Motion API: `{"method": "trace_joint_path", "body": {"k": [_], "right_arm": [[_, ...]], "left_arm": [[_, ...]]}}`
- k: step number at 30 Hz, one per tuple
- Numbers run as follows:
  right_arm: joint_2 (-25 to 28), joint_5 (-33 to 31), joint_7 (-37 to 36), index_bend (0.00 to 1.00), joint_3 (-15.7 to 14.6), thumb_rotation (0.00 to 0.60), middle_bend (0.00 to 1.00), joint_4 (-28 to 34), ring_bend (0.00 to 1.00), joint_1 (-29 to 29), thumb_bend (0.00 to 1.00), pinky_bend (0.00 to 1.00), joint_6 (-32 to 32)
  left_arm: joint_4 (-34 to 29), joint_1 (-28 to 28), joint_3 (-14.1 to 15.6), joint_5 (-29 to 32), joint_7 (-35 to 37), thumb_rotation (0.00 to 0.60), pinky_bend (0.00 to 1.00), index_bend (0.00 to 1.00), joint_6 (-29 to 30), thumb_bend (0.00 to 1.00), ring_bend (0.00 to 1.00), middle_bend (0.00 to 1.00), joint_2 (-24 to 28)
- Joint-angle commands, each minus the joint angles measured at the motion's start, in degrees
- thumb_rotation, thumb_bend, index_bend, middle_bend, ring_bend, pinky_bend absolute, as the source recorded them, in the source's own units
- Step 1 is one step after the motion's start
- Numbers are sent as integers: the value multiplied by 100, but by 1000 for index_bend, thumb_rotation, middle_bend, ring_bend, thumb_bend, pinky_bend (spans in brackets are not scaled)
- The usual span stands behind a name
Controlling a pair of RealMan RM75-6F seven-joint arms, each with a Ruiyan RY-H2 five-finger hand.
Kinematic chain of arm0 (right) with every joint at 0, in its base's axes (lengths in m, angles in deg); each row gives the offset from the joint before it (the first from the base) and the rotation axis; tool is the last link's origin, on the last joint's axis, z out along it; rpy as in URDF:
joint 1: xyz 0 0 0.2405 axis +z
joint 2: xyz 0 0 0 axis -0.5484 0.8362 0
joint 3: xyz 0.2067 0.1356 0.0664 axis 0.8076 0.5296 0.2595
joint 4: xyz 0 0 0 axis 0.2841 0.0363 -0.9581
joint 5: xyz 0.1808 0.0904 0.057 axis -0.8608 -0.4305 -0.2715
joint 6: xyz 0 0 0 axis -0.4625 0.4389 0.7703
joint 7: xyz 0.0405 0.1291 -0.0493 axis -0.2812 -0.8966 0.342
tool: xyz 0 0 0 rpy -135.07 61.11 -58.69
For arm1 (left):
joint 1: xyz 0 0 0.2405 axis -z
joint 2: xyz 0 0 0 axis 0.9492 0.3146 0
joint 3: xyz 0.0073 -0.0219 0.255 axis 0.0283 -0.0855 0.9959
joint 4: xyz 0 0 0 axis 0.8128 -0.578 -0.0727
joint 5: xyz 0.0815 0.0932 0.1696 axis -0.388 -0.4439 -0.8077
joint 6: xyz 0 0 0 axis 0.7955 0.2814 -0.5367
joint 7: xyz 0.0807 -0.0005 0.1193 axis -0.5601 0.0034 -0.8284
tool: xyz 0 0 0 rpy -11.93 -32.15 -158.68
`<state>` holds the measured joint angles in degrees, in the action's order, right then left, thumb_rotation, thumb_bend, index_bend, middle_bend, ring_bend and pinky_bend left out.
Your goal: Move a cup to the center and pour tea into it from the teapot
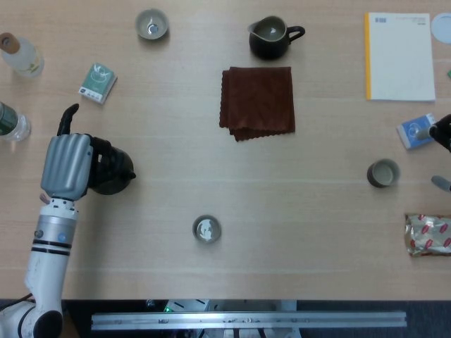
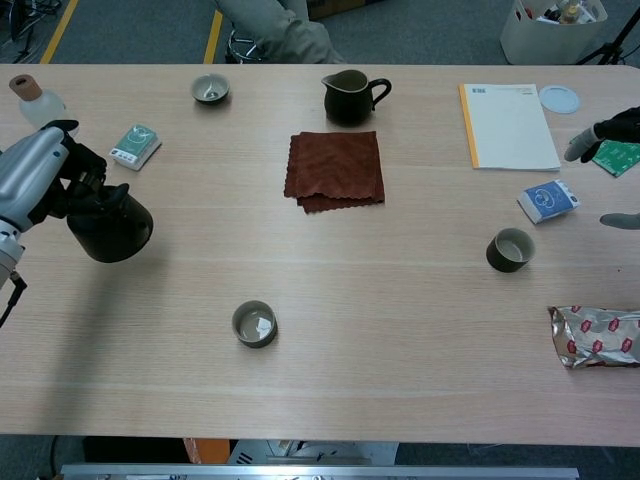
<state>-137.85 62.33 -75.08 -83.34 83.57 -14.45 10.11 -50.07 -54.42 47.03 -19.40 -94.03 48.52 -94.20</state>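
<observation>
The left hand point(image 1: 68, 166) sits at the left of the head view, fingers wrapped around the dark teapot point(image 1: 111, 172), which it holds above the worktop point(image 1: 303, 232); in the chest view the same hand point(image 2: 35, 180) grips the teapot point(image 2: 108, 226) at the far left edge. The right hand point(image 2: 612, 130) shows only partly at the right edge of both views, its fingers spread apart with nothing in them, though most of it is cut off by the frame.

Below and to the right of the teapot, in the lower middle of the head view, stands a small cup point(image 1: 206, 229), well apart from both hands. A second cup point(image 1: 383, 173) stands at the right, near the right hand's fingertips but not touching them. A third cup point(image 1: 151, 24) stands at the upper left.

In the upper middle lies a folded brown cloth point(image 1: 258, 102), and just above it stands a dark pitcher point(image 1: 270, 37) with its handle to the right. A notebook point(image 1: 399, 56) with a yellow spine lies at the upper right, a blue packet point(image 1: 416, 131) below it, and a foil packet point(image 1: 428, 234) at the lower right. A green packet point(image 1: 97, 82) and a corked bottle point(image 1: 20, 55) lie at the upper left.
</observation>
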Motion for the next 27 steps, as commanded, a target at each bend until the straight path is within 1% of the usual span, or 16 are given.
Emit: {"method": "trace_joint_path", "body": {"k": [1,5,16,27], "right_arm": [[-8,10,108,315,-29,600,371,38,248,99,66,303,-151],[-89,3,278,309,-49,600,362,29,244,253,57,303,-411],[-639,-294,1016,308,6,600,338,-283,235,557,42,310,-953],[-1060,-520,1495,308,-69,600,337,-607,234,694,33,311,-1263]], "left_arm": [[-2,5,-8,-21,-21,600,73,952,22,357,806,1000,7],[-33,17,-24,-54,-47,600,73,950,48,357,804,1000,39],[-173,2,-34,-101,-35,600,73,948,111,357,803,1000,166],[-258,-36,-26,-97,32,599,73,946,147,357,800,1000,261]]}}
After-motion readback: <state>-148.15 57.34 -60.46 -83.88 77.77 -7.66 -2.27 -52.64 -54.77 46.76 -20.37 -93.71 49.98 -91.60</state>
